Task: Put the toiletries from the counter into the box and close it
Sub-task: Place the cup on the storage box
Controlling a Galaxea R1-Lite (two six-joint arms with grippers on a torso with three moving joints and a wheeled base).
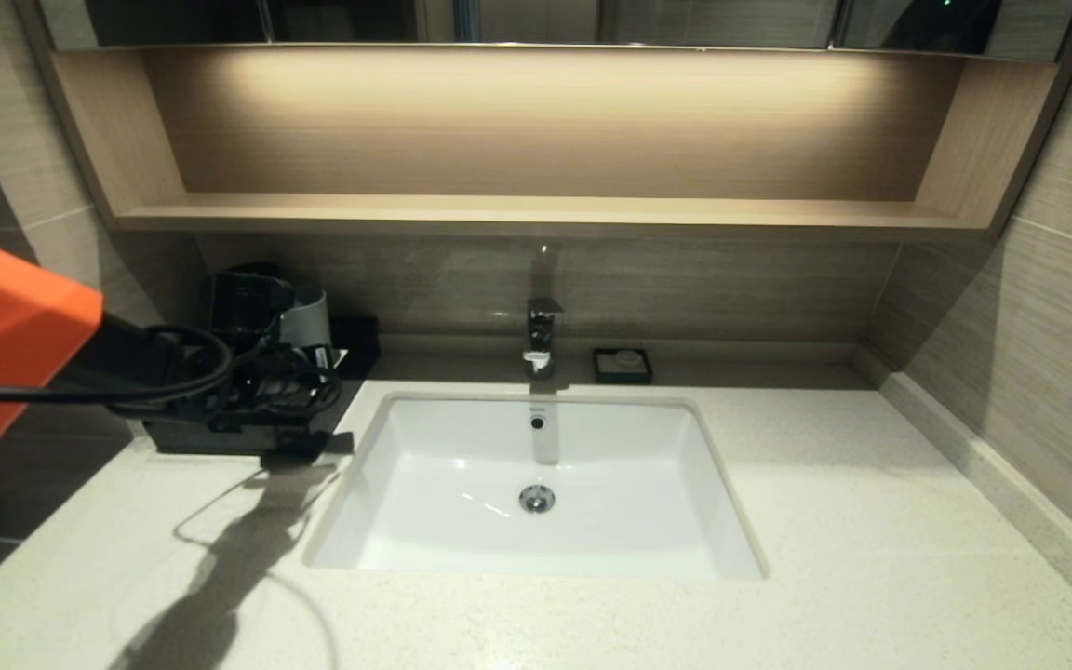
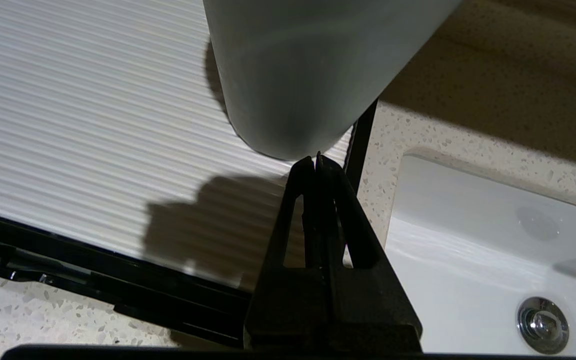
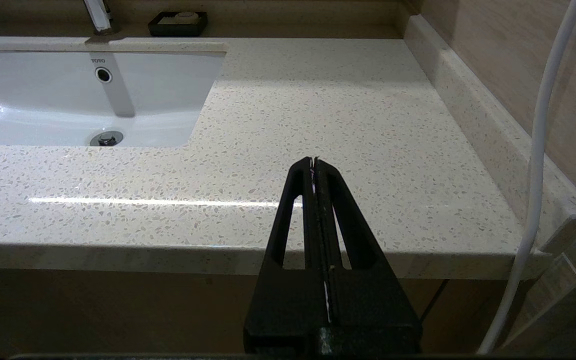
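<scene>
The black box lies at the back left of the counter, left of the sink. Its white ribbed top panel lies flat, framed by the black edge. My left gripper hovers low over the panel's sink-side corner. In the left wrist view it is shut and empty, its tips almost touching the base of the grey cup. No sachet shows in any view. My right gripper is shut and empty above the counter's front edge, right of the sink.
The grey cup stands at the back of the box. A tap and a small black soap dish stand behind the sink. A wooden shelf runs above. A raised stone kerb borders the counter's right side.
</scene>
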